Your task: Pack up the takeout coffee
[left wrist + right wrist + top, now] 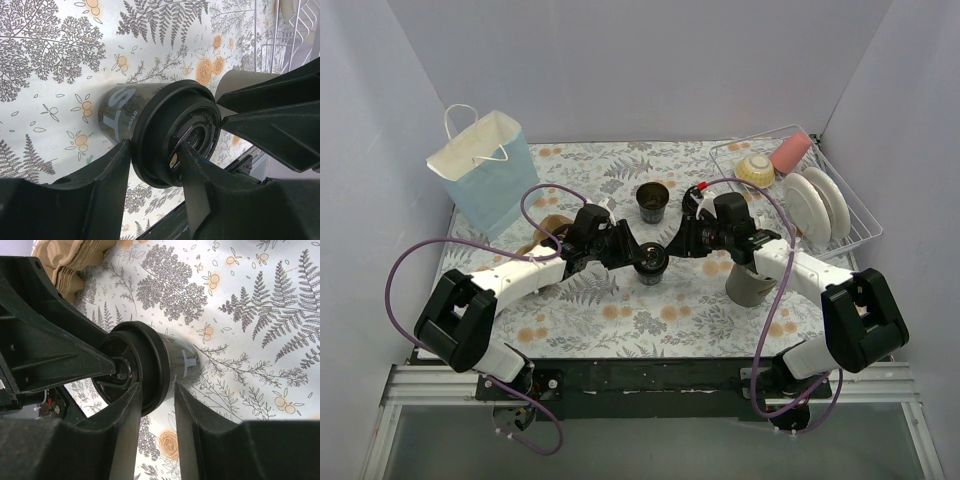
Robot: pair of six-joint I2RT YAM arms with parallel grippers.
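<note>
Left gripper point(155, 150), with right gripper point(156, 390) open beside it, is on the lid rim of the small black plastic cup point(653, 262) mid-table; a second black cup point(652, 200) stands unlidded; the blue-and-white paper bag point(485, 170) is judged not yet packed

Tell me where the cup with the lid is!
In the top view, the lidded cup stands in the middle, between the left gripper and the right gripper, with the open cup just behind it.

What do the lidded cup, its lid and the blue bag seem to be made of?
The cup looks like see-through, smoky dark plastic with printed white letters. Its lid is probably moulded black plastic, semi-matte, with a raised rim. The bag seems matte pale-blue paper: crisp folds, white handles.
</note>
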